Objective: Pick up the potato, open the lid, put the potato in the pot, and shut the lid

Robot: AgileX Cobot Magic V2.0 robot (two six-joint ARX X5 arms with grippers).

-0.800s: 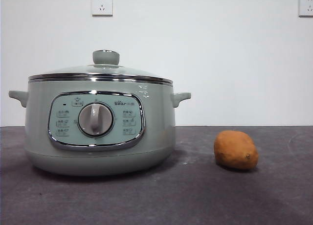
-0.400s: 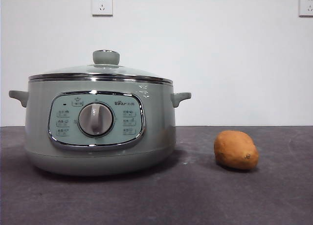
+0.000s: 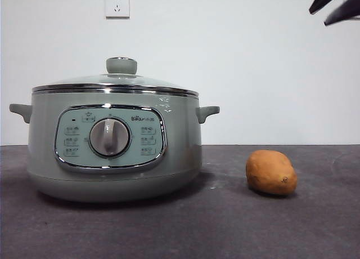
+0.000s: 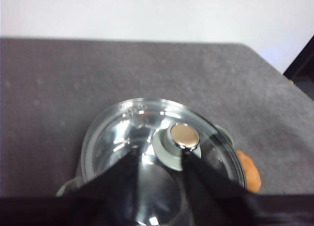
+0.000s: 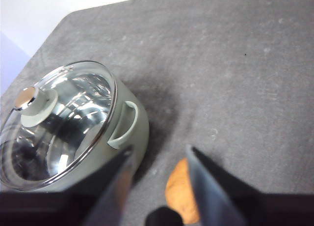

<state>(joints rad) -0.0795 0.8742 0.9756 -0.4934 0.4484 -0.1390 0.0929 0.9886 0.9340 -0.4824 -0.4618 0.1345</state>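
Plainly, the first step, picking up the potato, was in hand and not yet done. Nearest the front camera, the oval orange-brown potato (image 3: pixel 271 172) lay on the dark grey table (image 3: pixel 225 225), well apart from the pot on its dial-face right side and untouched. The large round pale grey-green electric pot (image 3: pixel 115 152) stood a little farther back, with the domed clear glass lid (image 3: pixel 115 81) seated on its chrome rim and the pale knob (image 3: pixel 121 66) on top.

The right gripper (image 5: pixel 159 159) hung high up to the right of the potato, its two black jaws partly open with nothing between them; in the front view it showed only as dark tips (image 3: pixel 336 4) at the top corner. My judgement is that the next move called for a descent to the left, opening wider, until the jaws straddled the potato's narrower width.

The left gripper (image 4: pixel 159 159) hovered short of the pot, jaws partly open and empty, the knob beyond them.
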